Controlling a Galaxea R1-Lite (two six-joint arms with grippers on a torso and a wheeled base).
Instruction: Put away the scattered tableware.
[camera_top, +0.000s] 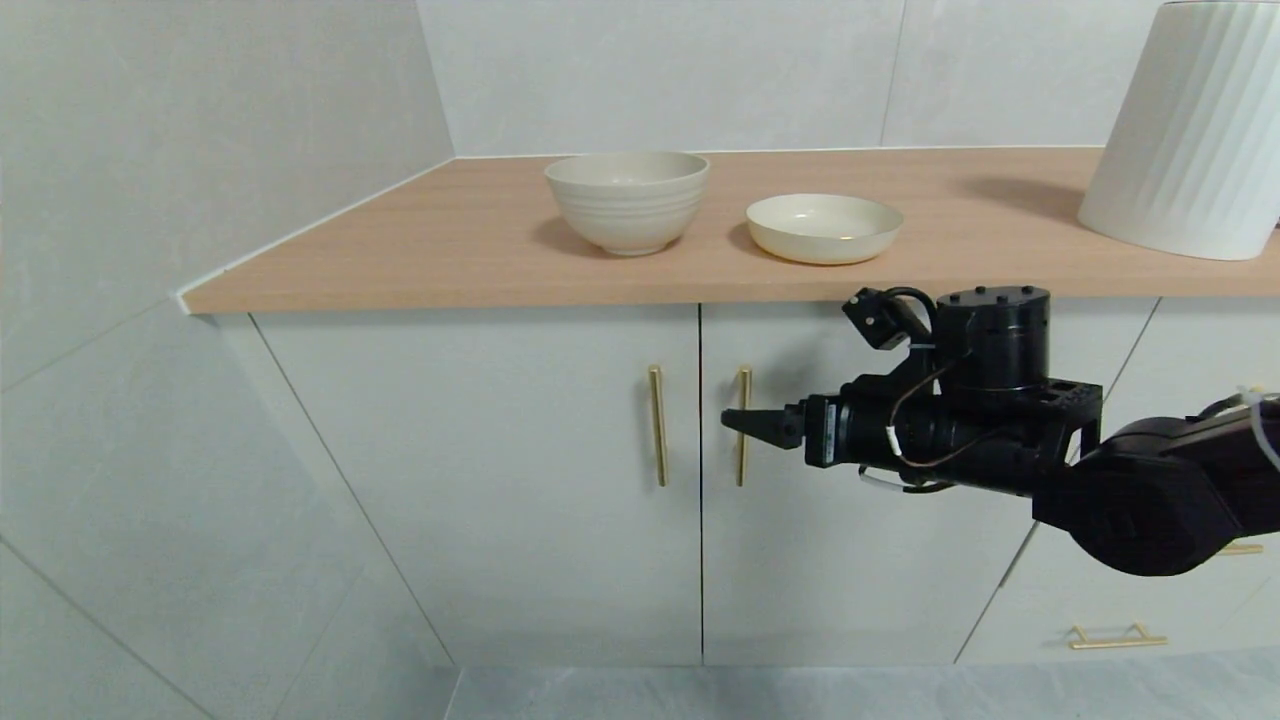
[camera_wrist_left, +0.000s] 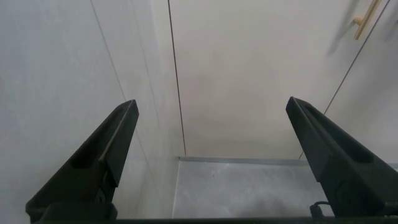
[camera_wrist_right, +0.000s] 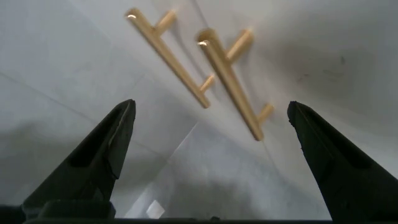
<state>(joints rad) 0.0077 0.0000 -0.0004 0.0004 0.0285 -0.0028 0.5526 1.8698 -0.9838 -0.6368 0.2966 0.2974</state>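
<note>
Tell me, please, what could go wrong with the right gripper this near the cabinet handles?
1. The left handle and right handle stand close together, so the open right gripper might catch the wrong one or slip off.
2. The plate lies near the front edge of the counter, above that arm; a careless lift could knock it off.

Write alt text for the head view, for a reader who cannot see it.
The right gripper hovers before the gold handle of a closed cabinet door. On the wooden countertop above stand a cream bowl and a shallow dish, with a white ribbed container at the right.
</note>
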